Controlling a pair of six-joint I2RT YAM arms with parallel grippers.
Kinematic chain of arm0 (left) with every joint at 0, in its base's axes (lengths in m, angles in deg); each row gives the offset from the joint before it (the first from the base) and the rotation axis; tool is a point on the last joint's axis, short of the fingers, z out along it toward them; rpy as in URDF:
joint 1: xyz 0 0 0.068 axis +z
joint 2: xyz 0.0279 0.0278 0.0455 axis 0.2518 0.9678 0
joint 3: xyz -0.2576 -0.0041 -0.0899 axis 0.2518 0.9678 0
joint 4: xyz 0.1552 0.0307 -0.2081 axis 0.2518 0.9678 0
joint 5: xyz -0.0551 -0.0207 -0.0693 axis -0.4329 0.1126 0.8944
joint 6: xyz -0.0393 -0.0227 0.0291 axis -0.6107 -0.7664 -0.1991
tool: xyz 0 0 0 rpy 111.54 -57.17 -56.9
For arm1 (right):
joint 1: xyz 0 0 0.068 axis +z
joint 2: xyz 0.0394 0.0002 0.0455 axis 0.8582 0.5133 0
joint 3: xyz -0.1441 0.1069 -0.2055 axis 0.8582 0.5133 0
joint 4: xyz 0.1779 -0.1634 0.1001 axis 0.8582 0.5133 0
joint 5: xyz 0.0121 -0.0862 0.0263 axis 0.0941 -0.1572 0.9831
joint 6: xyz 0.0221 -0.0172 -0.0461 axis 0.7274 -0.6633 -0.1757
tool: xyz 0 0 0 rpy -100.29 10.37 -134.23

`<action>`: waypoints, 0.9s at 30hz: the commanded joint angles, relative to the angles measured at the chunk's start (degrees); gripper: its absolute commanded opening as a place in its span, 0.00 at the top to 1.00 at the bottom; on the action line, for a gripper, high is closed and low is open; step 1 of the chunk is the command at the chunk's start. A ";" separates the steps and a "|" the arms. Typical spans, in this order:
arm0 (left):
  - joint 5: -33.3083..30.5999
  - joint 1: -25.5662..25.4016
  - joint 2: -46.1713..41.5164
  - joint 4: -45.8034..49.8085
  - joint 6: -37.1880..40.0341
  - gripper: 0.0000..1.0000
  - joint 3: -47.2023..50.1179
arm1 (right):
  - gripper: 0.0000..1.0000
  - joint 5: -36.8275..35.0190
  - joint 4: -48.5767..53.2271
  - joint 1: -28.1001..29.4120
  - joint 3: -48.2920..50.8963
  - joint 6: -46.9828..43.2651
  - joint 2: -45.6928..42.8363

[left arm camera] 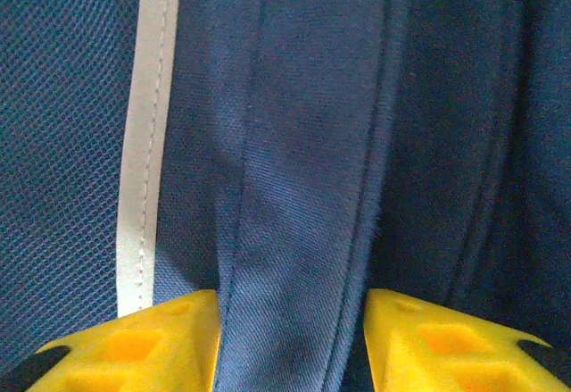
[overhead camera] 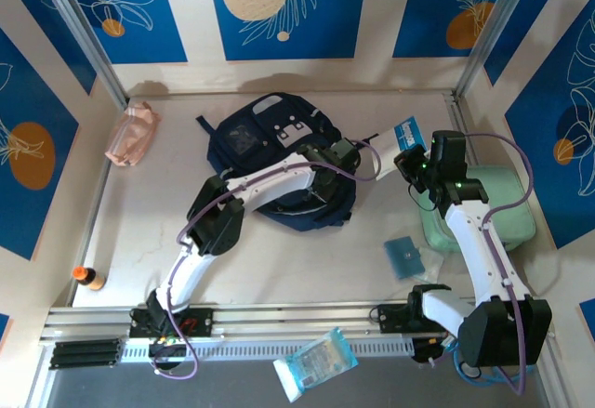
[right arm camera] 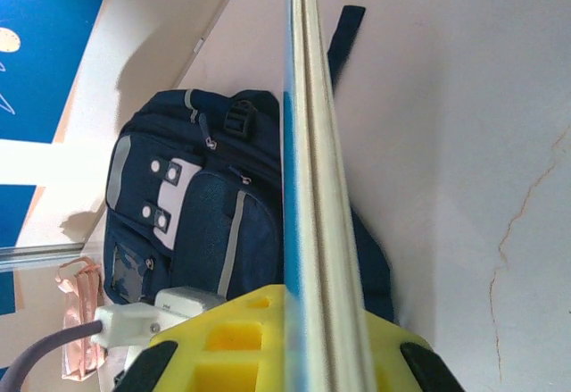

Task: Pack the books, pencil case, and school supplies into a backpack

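Backpack (overhead camera: pixel 279 162) lies mid-worktop (overhead camera: pixel 307 273). It's big, soft and floppy, so a seam fold looks like the best place to grab, and the left end effector (left arm camera: pixel 290 343) is pinching one. The thin book (overhead camera: pixel 407 135) is stiff, light and probably slick. It's clamped edge-on in the right end effector (right arm camera: pixel 308 343), just beside the bag.

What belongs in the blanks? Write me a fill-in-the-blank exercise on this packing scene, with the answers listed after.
1. The right arm's yellow fingers are ____ on the thin blue-and-white book.
2. A fold of the large dark navy fabric backpack lies ____ the left arm's yellow fingers.
3. The flat teal square pad lies on the white table nearest the ____ arm.
4. The small crinkly pink pouch lies in the table's far ____ corner.
Missing words: shut; between; right; left.
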 commanded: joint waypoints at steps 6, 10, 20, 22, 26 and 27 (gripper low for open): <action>-4.67 0.00 3.12 4.92 -0.66 0.71 -3.40 | 1.00 1.19 0.18 -0.36 0.61 0.21 -1.09; -5.58 0.00 1.63 5.92 -1.12 0.87 -4.27 | 1.00 0.71 0.74 -0.38 0.10 -0.10 -1.09; -7.95 2.30 -12.89 0.47 -1.08 1.00 0.69 | 1.00 -3.96 3.05 -1.05 0.77 -0.73 -5.81; -9.55 3.16 -16.56 -2.05 -1.99 1.00 3.42 | 1.00 -2.50 4.01 -2.37 0.69 0.66 -7.28; -12.70 3.86 -21.15 -6.21 -2.11 1.00 6.56 | 1.00 2.55 1.81 -2.31 1.53 2.19 -7.92; -13.58 3.85 -22.02 -7.04 -1.91 1.00 6.63 | 1.00 3.74 1.54 -1.66 1.41 1.89 -7.50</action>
